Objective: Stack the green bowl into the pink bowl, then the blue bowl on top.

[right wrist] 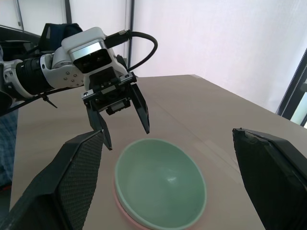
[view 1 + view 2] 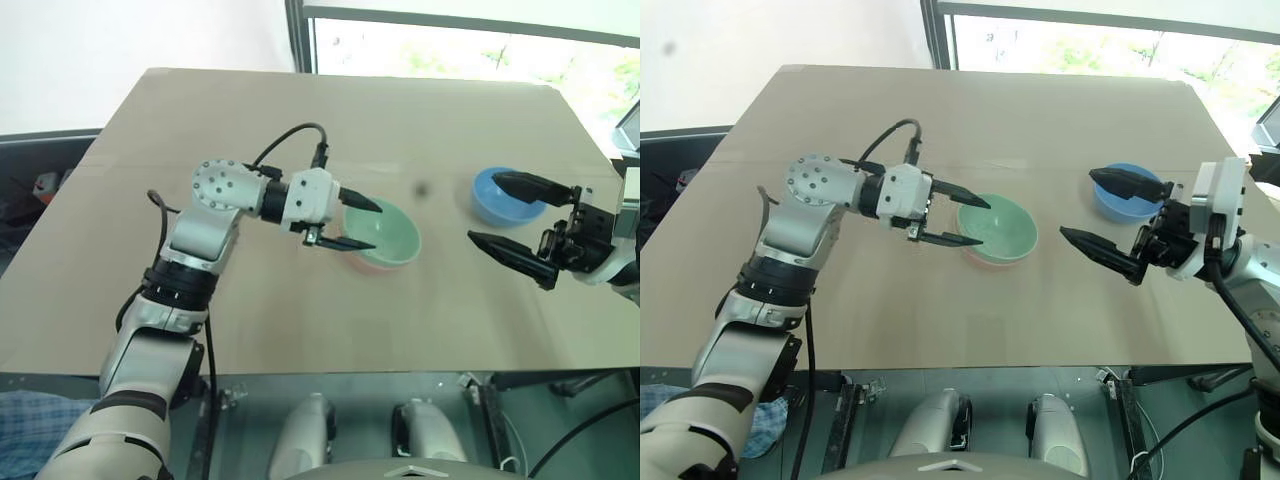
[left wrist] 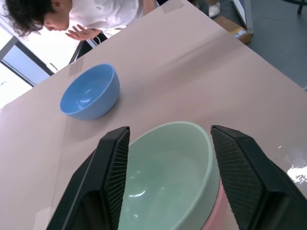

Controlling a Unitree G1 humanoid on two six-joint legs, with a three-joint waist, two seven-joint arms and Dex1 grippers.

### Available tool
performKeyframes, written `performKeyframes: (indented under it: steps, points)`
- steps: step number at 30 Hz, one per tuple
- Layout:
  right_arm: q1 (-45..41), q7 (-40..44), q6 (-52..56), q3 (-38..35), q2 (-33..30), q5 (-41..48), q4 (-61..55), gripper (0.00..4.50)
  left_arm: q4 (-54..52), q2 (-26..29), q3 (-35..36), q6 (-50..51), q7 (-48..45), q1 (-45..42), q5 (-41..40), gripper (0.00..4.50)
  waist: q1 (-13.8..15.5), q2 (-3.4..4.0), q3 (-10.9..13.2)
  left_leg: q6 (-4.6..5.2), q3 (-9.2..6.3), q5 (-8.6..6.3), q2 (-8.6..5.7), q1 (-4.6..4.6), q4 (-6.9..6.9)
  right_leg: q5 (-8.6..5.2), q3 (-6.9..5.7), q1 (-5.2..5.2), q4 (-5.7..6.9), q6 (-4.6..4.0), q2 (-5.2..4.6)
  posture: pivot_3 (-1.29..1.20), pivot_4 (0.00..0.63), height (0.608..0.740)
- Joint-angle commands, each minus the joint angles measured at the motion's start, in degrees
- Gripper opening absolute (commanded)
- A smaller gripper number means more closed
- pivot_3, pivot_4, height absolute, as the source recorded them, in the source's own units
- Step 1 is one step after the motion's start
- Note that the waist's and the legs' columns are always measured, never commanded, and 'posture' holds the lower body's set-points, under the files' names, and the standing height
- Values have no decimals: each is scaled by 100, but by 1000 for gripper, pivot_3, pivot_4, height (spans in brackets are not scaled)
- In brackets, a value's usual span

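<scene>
I see the green bowl (image 2: 383, 234) nested inside the pink bowl (image 2: 372, 264), which shows just a salmon rim beneath it, near the middle of the surface (image 2: 300, 110). My left gripper (image 2: 355, 224) sits at the green bowl's near-left rim with its jaws spread and nothing between them, so I judge the first stacking step done and the release made. The blue bowl (image 2: 505, 196) stands apart on the right, upright and empty, and my right gripper (image 2: 505, 212) hovers over its near side, jaws wide open, one finger above the rim and one in front of it. The next move, as I judge it, calls for lowering the right jaws over the blue bowl's wall, closing, lifting, and carrying it leftward; the left arm should clear away from the stack first. There is bare surface between the two bowls for that path. The blue bowl lies closer to the right edge, so I would avoid nudging it outward
</scene>
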Motion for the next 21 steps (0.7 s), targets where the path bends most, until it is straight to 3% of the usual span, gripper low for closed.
performKeyframes:
  steps: [1,10,21]
  points:
    - [13,5,-167,-1,-57,-137,-32,4500,-311,154,622,873,323,182,-647,2805,-3,0,0,0,-1,0,1,0,0,0,-1,0,0,0,0,0,150,740]
    - [-577,-301,-370,879,-608,-1977,1409,4500,-1687,1107,2363,3075,1168,2169,-2164,2805,-67,7,4,-1,1,0,5,4,0,0,3,-1,2,0,-4,0,150,740]
    - [-2677,-6,-632,2530,-535,-3675,3815,4500,-1991,1538,3487,2615,945,3594,-2394,2805,1,16,10,-5,5,0,1,2,-8,-1,-1,-5,-7,-2,-7,0,150,740]
